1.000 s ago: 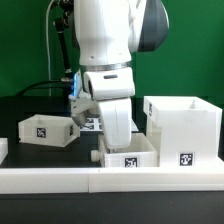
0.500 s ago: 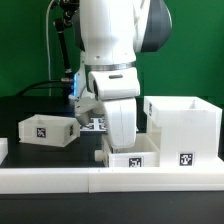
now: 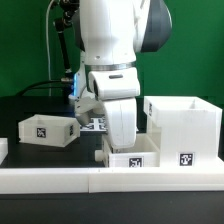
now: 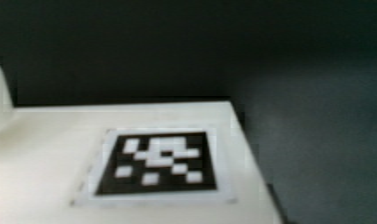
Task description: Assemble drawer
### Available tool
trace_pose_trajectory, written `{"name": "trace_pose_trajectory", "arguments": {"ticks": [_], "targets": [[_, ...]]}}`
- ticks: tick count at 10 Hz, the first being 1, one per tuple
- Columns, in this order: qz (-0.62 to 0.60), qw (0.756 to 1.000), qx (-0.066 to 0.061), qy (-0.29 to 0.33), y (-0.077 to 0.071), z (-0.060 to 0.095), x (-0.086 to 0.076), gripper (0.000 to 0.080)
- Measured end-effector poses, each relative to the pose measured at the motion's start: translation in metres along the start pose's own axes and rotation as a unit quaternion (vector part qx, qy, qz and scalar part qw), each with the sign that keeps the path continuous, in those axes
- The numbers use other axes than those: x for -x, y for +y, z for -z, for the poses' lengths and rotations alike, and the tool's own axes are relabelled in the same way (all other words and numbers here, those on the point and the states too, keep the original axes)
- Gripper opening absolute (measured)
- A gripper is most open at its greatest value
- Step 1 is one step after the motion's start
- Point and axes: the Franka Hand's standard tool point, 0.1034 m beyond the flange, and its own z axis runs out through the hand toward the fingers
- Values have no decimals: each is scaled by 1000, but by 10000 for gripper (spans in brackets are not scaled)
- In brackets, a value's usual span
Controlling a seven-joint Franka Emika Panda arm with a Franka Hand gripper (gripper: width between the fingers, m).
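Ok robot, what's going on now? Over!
Gripper low at the middle drawer box, jaws hidden, state unclear. Drawer case beside it, on the exterior view's right. Nothing seen in the way.

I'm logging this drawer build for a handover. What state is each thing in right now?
middle box: upright, open top, at front rail.
small box, exterior view's left: upright, open top, standing free.
large box: upright, open top, untouched.
end effector: down at middle box, fingers hidden, open or shut unclear.
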Motion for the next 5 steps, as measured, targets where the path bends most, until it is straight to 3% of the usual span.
{"name": "trace_pose_trajectory", "arguments": {"ticks": [5], "targets": [[2,1000,5,-1,0,-4,0,41]]}}
